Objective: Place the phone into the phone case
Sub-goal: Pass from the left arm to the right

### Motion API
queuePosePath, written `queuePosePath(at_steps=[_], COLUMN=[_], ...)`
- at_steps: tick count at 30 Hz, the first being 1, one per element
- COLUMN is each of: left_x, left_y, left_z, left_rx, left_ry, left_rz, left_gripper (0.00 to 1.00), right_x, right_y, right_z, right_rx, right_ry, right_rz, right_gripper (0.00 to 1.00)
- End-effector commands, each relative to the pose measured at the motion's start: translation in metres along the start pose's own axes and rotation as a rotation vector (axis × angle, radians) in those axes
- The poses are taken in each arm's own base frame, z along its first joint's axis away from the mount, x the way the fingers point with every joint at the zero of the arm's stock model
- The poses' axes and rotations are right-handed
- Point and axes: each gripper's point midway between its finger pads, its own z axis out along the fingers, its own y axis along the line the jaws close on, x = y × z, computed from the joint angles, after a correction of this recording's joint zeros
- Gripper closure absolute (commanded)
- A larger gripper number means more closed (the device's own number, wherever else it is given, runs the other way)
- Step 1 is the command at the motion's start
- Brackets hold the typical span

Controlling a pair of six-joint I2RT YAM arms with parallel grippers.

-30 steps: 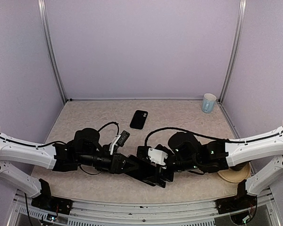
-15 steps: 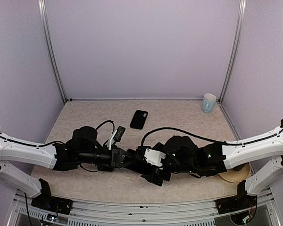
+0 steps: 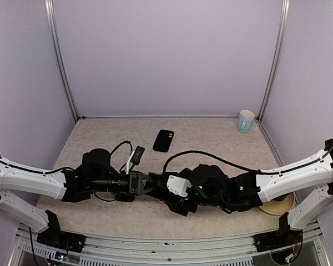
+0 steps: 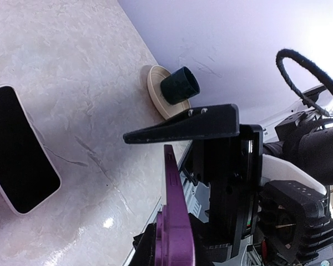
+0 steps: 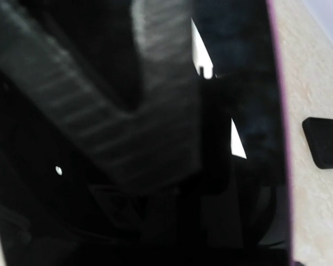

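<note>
My left gripper (image 3: 151, 182) is shut on one end of the phone (image 4: 173, 221), a thin purple slab seen edge-on in the left wrist view. Its glossy black face (image 5: 127, 138) fills the right wrist view. My right gripper (image 3: 169, 193) stands open at the phone's free end. One black finger (image 4: 183, 123) reaches over the phone's tip with a gap between them. The black phone case (image 3: 163, 140) lies flat on the table behind both grippers. Another phone, lying under the grippers, shows a light rim, and the case (image 5: 324, 141) also peeks in at the right edge.
A pale blue mug (image 3: 246, 121) stands at the back right corner. A beige plate (image 3: 275, 206) lies under the right arm; the plate (image 4: 155, 94) carries a dark green cup (image 4: 179, 84). The table's metal front rail (image 3: 166, 241) runs close below the grippers.
The right gripper has barely moved, still at the end of the held phone. The left gripper moved slightly toward the back of the table, still gripping. The case has not moved.
</note>
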Motion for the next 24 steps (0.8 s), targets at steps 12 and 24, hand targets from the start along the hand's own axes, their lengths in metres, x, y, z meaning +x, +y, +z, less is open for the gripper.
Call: queuePosePath(at_steps=[12,24], left_x=[-0.016,-0.028], left_y=[-0.008,0.012], left_z=[-0.004,-0.013], left_rx=[0.068,-0.012], left_ry=[-0.051,-0.085], left_rz=[0.012,0.014], left_gripper=[1.00,0.36], right_x=[-0.015,-0.014], right_y=[0.002,-0.008], right_z=[-0.019,-0.030], right_rx=[-0.022,0.009], right_ry=[-0.116,-0.142], right_rz=[0.011,0.056], right_gripper=[0.58,0.65])
